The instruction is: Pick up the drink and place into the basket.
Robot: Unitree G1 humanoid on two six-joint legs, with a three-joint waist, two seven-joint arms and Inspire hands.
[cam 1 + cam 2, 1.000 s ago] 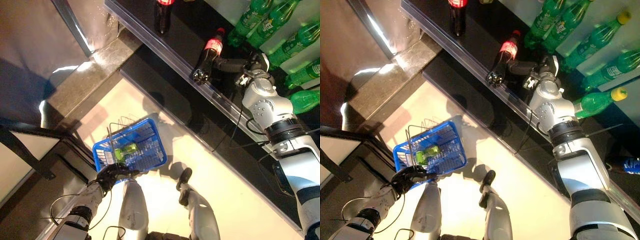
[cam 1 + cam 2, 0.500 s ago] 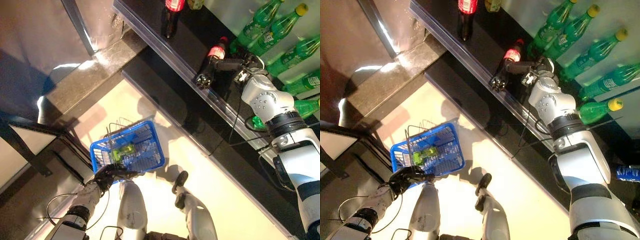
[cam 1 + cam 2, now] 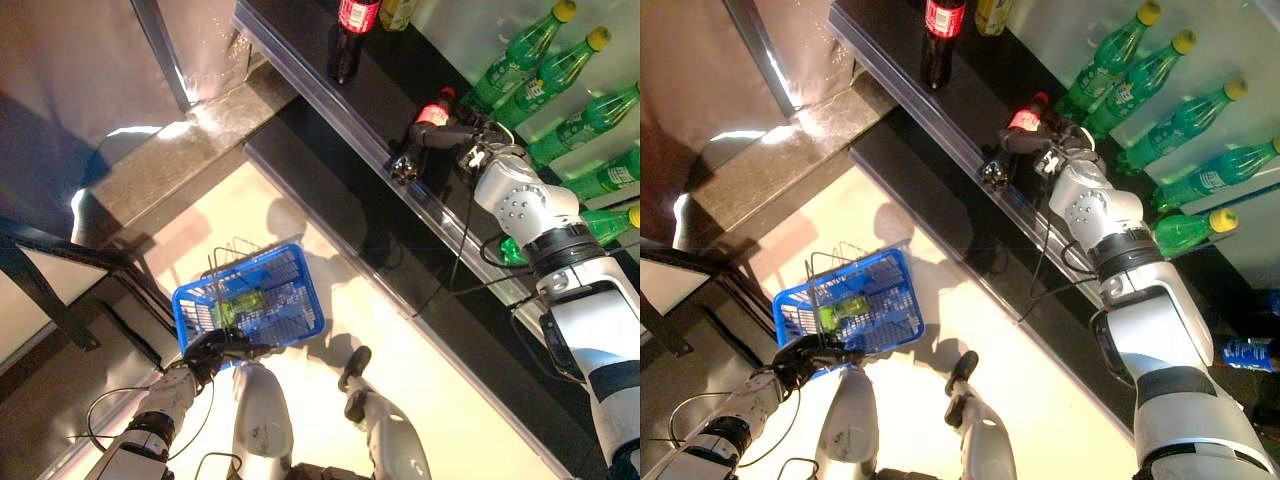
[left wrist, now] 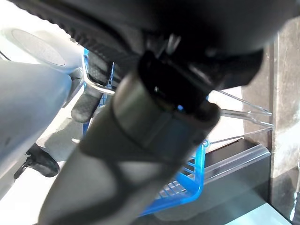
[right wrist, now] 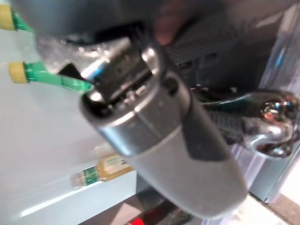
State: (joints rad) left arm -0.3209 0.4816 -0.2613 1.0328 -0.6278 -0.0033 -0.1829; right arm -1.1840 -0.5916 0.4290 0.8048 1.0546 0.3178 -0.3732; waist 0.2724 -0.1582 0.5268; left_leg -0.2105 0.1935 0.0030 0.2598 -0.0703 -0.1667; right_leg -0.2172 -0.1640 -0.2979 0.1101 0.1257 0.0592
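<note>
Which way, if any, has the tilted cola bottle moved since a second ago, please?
No; only the camera shifted. The cola bottle, at the open right hand, keeps its base at the shelf's front lip.

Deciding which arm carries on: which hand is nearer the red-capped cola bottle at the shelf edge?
Right. The right hand is open at the cola bottle at the shelf edge. The left hand is far below, holding the blue basket.
</note>
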